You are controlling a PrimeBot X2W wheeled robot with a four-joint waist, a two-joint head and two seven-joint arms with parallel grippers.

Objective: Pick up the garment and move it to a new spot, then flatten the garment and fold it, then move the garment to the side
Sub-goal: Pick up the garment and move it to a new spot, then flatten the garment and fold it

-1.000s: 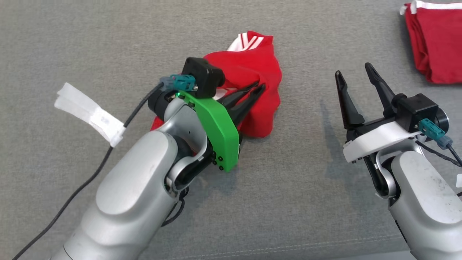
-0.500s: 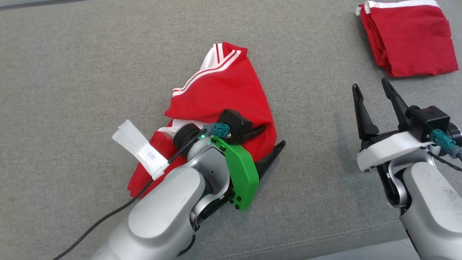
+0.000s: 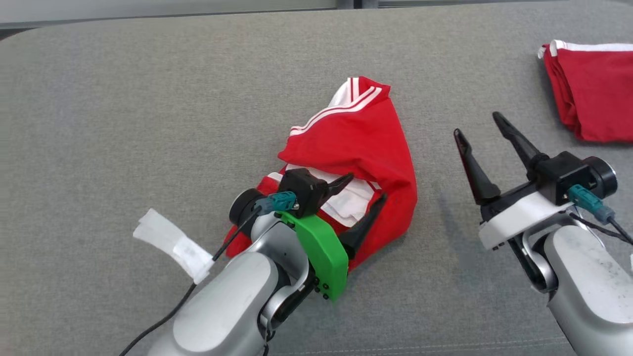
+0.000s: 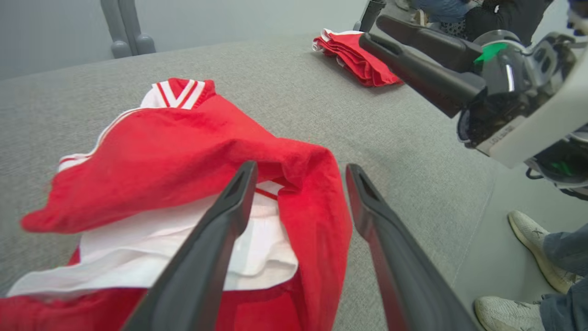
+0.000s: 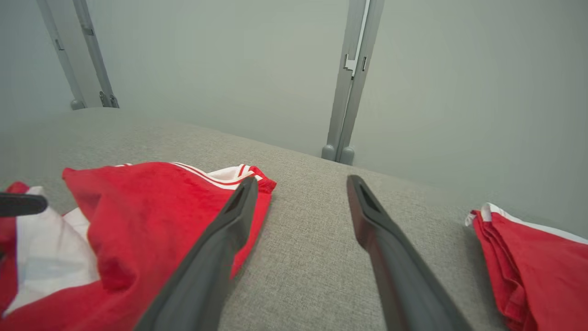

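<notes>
Lying crumpled, the red garment (image 3: 366, 143) shows white lining. Jaws on the left gripper (image 3: 367, 187) and right gripper (image 3: 476, 123) stand spread.

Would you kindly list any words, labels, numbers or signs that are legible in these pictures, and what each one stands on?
No text is legible.
Too blurred: faint print on the white tape tag.
Too small: dark marking on the white plate behind the right pincer.

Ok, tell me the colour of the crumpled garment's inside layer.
White inside layer, clearest in left wrist view.
</notes>
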